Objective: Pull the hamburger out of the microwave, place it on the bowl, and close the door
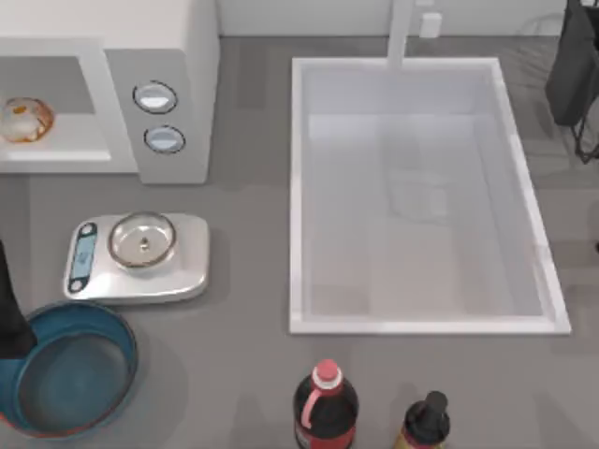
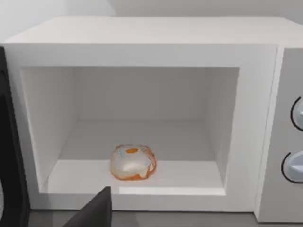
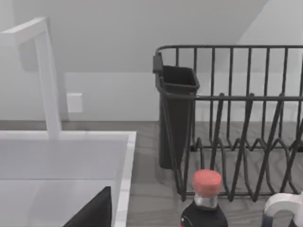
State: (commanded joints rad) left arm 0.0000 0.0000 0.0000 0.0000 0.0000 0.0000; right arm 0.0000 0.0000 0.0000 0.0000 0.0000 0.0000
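The hamburger (image 1: 26,120) (image 2: 133,162), a cream lump with an orange patch, lies on the floor of the white microwave (image 1: 159,56) (image 2: 255,127), near the front of the cavity. The door (image 2: 10,142) stands swung open, a dark panel at the cavity's side. The blue bowl (image 1: 70,374) sits at the table's front left. My left arm (image 1: 9,309) rises beside the bowl's left rim. A dark part of the left gripper (image 2: 92,213) shows in front of the cavity, short of the hamburger. My right gripper (image 3: 92,210) hangs near the sink's front right corner, holding nothing I can see.
A silver scale (image 1: 136,260) with a steel dish (image 1: 142,238) stands between microwave and bowl. The white sink (image 1: 421,318) fills the middle, its faucet (image 3: 47,80) behind. Two bottles (image 1: 326,407) (image 1: 428,421) stand at the front. A black dish rack (image 3: 236,118) is at the right.
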